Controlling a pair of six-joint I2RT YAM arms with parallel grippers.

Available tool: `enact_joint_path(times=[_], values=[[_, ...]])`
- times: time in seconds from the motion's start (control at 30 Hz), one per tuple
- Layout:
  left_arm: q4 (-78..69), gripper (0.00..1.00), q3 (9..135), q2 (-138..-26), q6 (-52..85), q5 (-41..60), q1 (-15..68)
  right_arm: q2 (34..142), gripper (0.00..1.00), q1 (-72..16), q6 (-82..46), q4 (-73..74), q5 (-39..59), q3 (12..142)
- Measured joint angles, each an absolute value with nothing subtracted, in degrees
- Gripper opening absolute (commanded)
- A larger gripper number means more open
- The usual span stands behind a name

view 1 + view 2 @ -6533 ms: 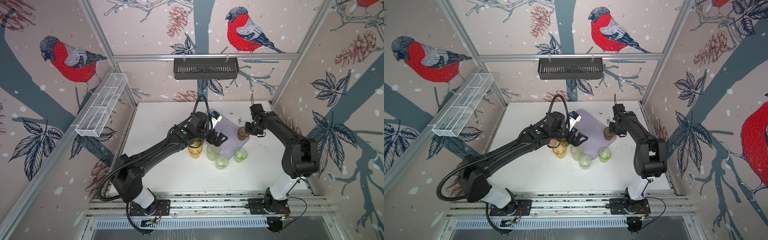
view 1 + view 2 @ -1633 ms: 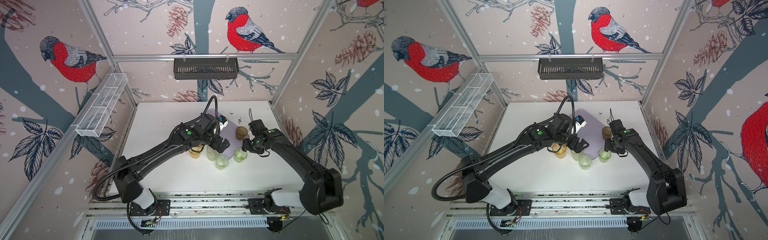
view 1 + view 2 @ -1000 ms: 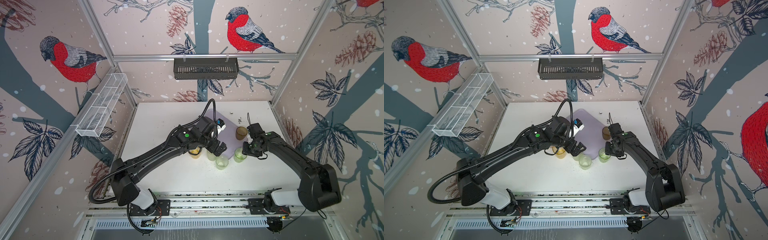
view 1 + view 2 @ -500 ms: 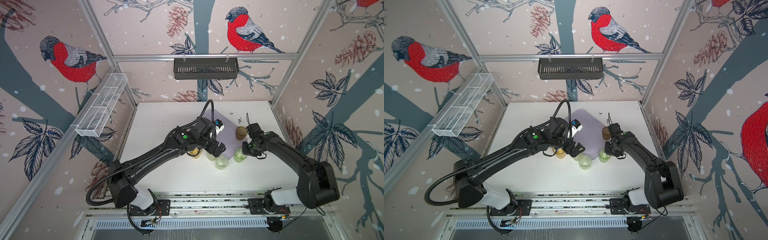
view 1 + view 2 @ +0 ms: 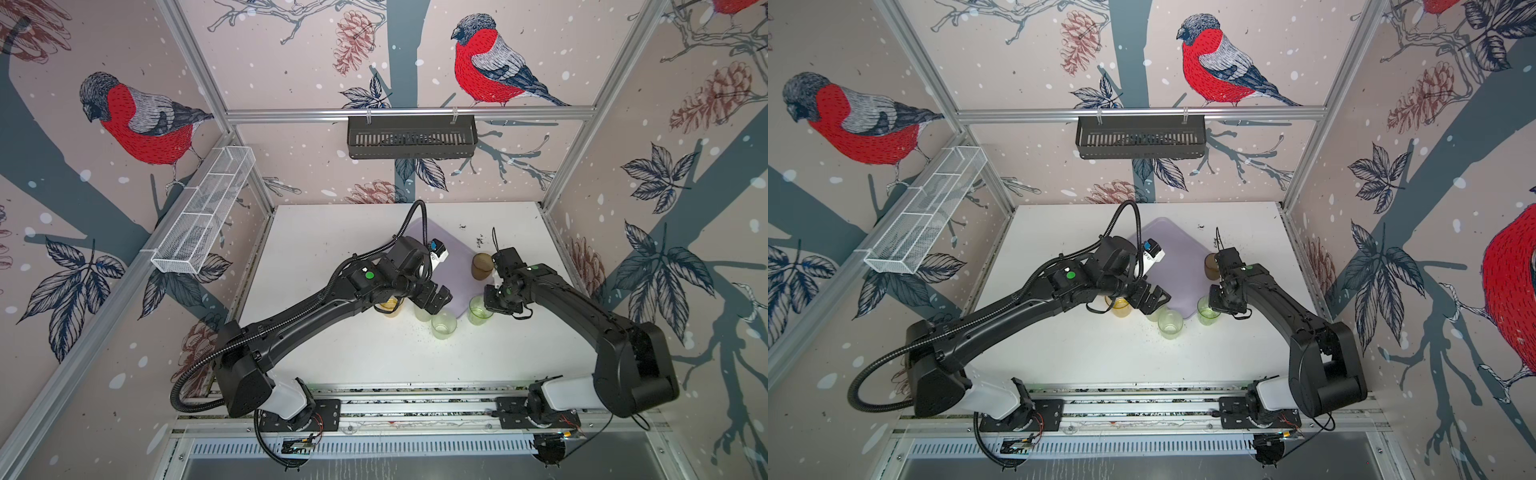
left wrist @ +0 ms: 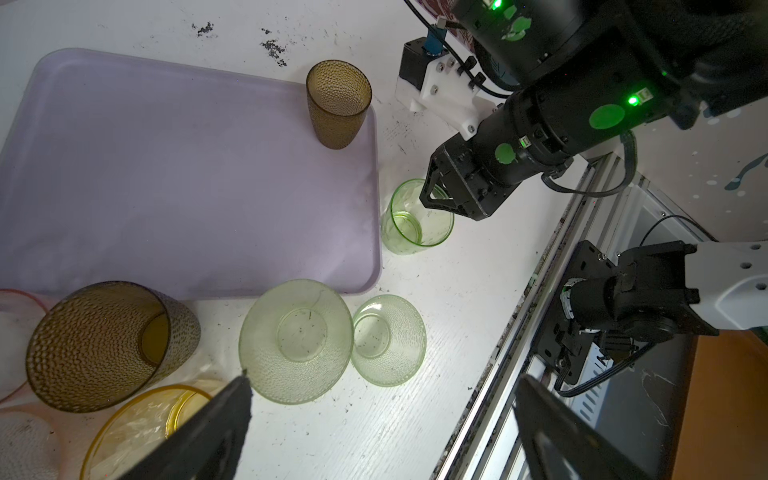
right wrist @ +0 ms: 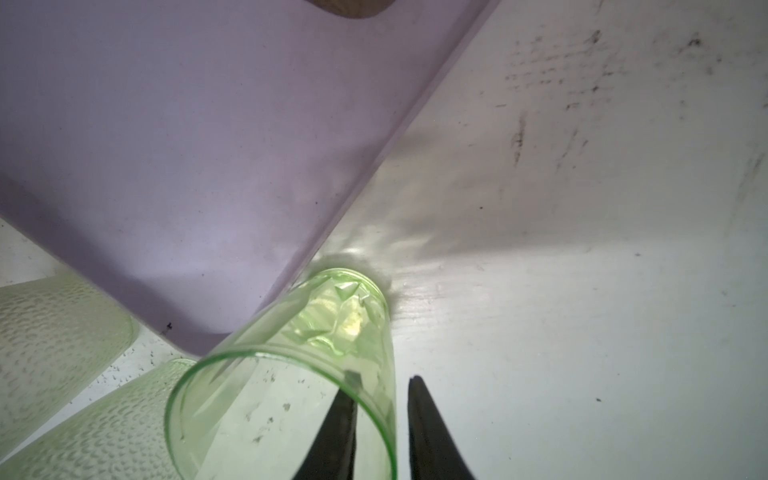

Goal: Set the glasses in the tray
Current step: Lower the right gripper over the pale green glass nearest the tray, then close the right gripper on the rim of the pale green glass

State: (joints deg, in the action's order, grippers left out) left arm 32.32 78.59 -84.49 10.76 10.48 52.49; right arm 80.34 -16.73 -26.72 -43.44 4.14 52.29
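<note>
Glasses (image 6: 295, 340) mostly stand on the desk (image 5: 374, 357) beside the tray's (image 6: 166, 166) near edge, with the left gripper (image 5: 1158, 302) wide open and empty above them. Just beyond, the right gripper (image 7: 382, 380) straddles the green glass's (image 5: 478, 311) wall, its jaws narrower than a second ago, though I cannot tell if it pinches yet. Farther off, one brown glass (image 5: 482, 266) already stands in the tray, so green looks next.

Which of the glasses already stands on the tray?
The brown tumbler standing just inside the tray's rim. The rest in view, a second brown one included, stand on the table.
</note>
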Motion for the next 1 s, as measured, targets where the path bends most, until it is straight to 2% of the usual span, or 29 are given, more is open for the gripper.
enact_joint_path(times=[1.0], values=[[31.94,0.98,77.97,-84.07,11.2,10.39,52.49,80.01,0.16,-16.71,-26.57,-43.66,3.95,52.47]])
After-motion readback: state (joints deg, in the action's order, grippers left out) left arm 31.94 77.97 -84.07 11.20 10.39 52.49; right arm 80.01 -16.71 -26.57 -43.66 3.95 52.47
